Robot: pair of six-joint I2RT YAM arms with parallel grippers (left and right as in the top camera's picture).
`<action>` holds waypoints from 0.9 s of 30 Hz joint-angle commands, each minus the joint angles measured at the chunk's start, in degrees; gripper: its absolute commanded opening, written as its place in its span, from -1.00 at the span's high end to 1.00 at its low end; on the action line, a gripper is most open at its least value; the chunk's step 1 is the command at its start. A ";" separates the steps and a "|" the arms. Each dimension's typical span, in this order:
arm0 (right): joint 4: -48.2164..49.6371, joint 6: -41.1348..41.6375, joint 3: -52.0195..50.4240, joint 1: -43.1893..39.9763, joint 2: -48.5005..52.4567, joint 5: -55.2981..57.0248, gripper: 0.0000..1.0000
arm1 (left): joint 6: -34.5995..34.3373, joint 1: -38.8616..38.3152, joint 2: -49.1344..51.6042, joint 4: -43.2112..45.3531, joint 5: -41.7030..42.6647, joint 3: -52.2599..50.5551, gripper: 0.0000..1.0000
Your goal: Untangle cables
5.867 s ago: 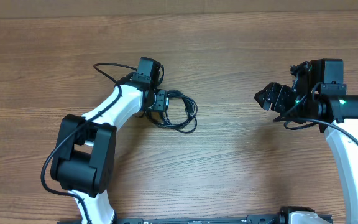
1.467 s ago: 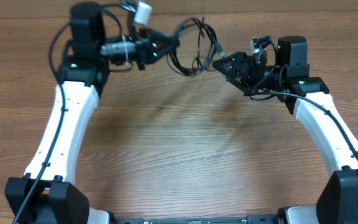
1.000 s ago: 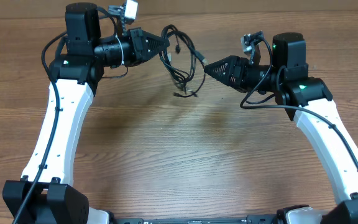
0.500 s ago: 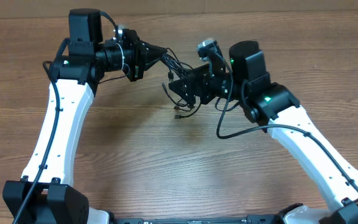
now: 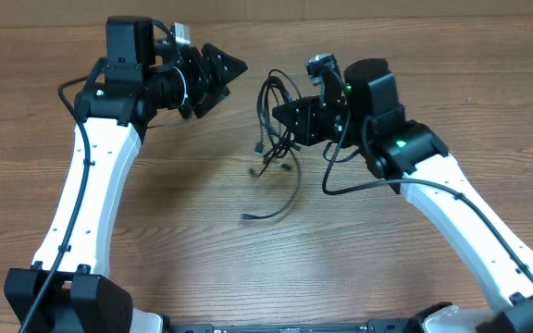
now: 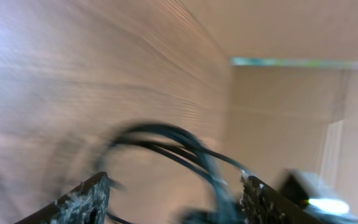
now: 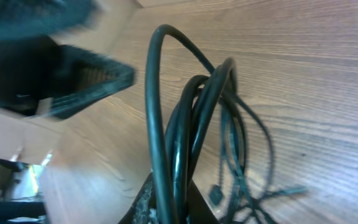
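The cables point(image 5: 265, 129) are a bundle of thin black cords held up over the table's middle. My right gripper point(image 5: 283, 117) is shut on their upper loops, and the right wrist view shows the strands point(image 7: 178, 149) pinched between its fingers, gripper point(image 7: 171, 208). Several ends dangle down, and one loose end point(image 5: 265, 215) lies on the wood. My left gripper point(image 5: 232, 67) stands open to the left of the bundle, apart from it. The left wrist view is blurred: cables point(image 6: 166, 140) lie ahead of the spread gripper point(image 6: 173, 202).
Bare wooden table point(image 5: 202, 240) lies all round. The two arms face each other closely across the middle. The left gripper's dark fingers point(image 7: 92, 81) show at the upper left of the right wrist view.
The left gripper has risen, opened and let go of the cables. The right gripper has shut on the bundle. The cords have dropped, one end now on the table.
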 commanded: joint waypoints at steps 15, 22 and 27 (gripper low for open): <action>-3.28 1.95 1.55 -0.11 -5.49 -8.52 0.92 | 36.68 -4.26 9.51 1.16 6.91 0.94 -0.12; -3.50 1.92 1.55 -0.11 -5.49 -8.28 0.93 | 42.64 -1.66 9.68 -2.60 6.73 0.96 -0.16; -3.61 1.90 1.55 -0.11 -5.49 -8.26 0.93 | 50.01 2.69 9.70 -5.16 18.56 0.96 -0.18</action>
